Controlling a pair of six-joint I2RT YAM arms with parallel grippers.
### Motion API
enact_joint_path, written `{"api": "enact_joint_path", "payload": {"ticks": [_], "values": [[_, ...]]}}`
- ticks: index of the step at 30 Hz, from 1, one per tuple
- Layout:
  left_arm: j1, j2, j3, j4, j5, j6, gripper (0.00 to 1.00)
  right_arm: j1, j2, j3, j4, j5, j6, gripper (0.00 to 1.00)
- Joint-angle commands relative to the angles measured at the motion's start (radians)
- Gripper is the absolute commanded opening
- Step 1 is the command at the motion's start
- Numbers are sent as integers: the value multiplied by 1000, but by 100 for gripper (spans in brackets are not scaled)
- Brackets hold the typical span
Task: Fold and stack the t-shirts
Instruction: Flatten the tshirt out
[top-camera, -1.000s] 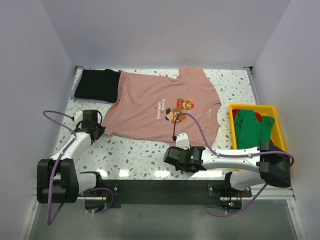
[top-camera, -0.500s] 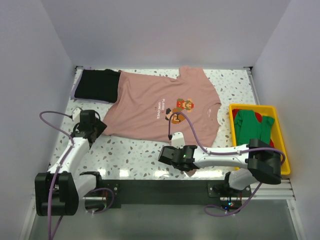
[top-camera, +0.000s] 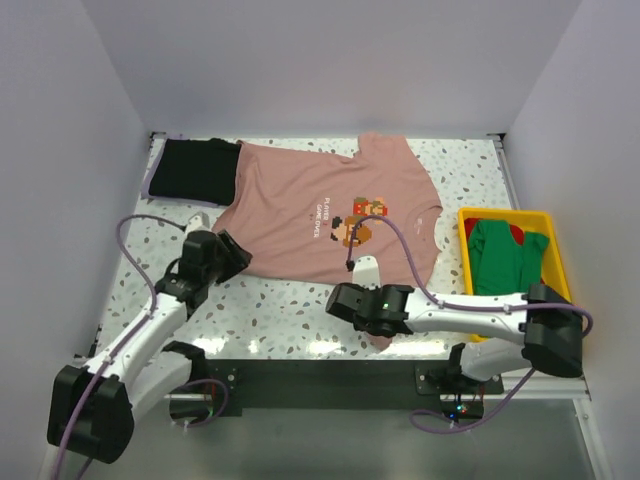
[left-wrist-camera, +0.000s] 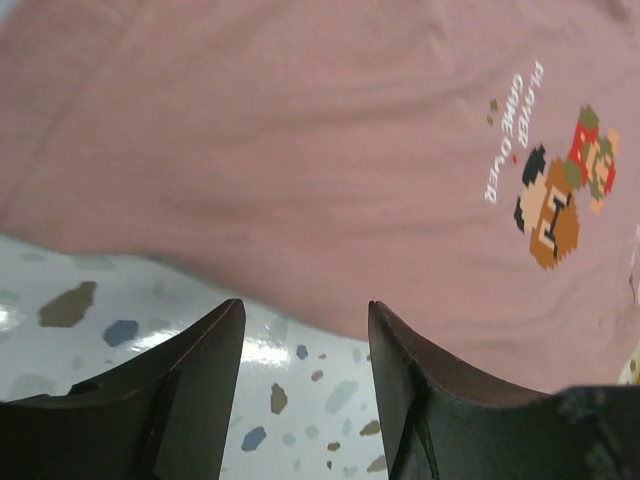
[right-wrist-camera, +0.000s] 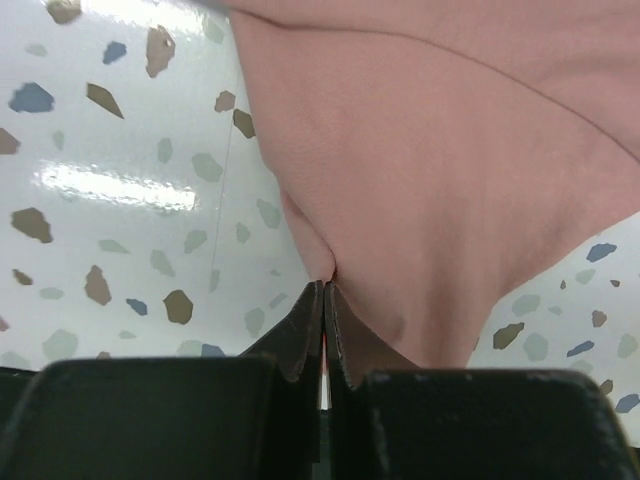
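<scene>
Pink t-shirt (top-camera: 320, 215): right gripper (right-wrist-camera: 324, 305) clamped on its 6 o'clock edge; left gripper (left-wrist-camera: 300, 320) fingers apart at 8 o'clock; cloth flat, print up.

- Top cam sits high behind both arms, looking down on the whole tabletop (top-camera: 280, 295).
- Left wrist cam looks close past the left tool (left-wrist-camera: 305, 310) at the pink t-shirt (left-wrist-camera: 300, 150).
- Right wrist cam hugs the right tool (right-wrist-camera: 324, 290), same shirt right ahead.

"GAME OVER" — white, on pink t-shirt (left-wrist-camera: 300, 150)
</scene>
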Motion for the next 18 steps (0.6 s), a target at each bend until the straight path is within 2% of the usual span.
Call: {"api": "enact_joint_path", "payload": {"ticks": [1,8,14,18], "values": [[-94,-11,-62,125,105,12,57,-26,-113,-5,-48,44,-8,0],[-347,75,-80,304,136,49,55,-141,-270,-41,-73,-10,-75,0],[-579,213,-30,413,133,106,51,-205,-315,-74,-76,-41,-121,0],[-682,299,13,458,116,133,51,-234,-318,-99,-65,-57,-129,0]]}}
